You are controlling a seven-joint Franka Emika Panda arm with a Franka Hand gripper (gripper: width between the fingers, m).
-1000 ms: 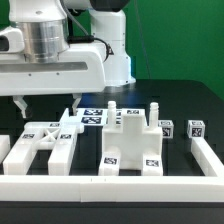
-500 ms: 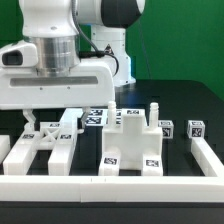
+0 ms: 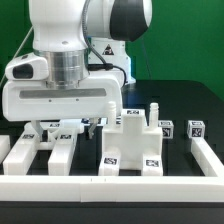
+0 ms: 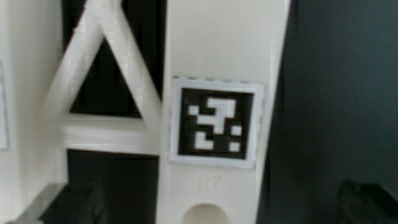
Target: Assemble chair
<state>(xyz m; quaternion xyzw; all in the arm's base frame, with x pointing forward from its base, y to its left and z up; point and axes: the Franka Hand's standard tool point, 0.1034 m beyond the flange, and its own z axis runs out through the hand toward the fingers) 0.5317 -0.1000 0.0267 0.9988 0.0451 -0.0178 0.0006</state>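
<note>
Right now the pincer [image 3: 70,126] is open, its jaws spread wide and holding nothing, and it hangs low over the black bench [image 3: 185,100]. Directly beneath it lies the chair's slotted frame [image 3: 60,155], flat on the bench, with its white rails reaching out from under the pincer toward the front border bar [image 3: 110,185]. In the wrist view one long rail [image 4: 222,50] of that frame runs straight through the gap between the jaws. Dark blurred shapes that appear to be the fingertips [image 4: 50,205] sit to either side of it, apart from its edges. A diagonal brace [image 4: 89,70] joins a cross rail just beside that long rail. Just beside the pincer, toward the exterior view's right, stands a chunky white block with upright pegs [image 3: 135,145], close to the pincer's body but not between the jaws. Farther out on that same side, well apart from the pincer, sit two small cubes [image 3: 167,128] [image 3: 196,128]. As for labels, the rail between the jaws bears a square black-and-white tag [image 4: 217,120] made of a blocky pattern. A faint mark beneath it is too blurred to read. Similar tags show on the block's front and on the cubes, too small to make out.
</note>
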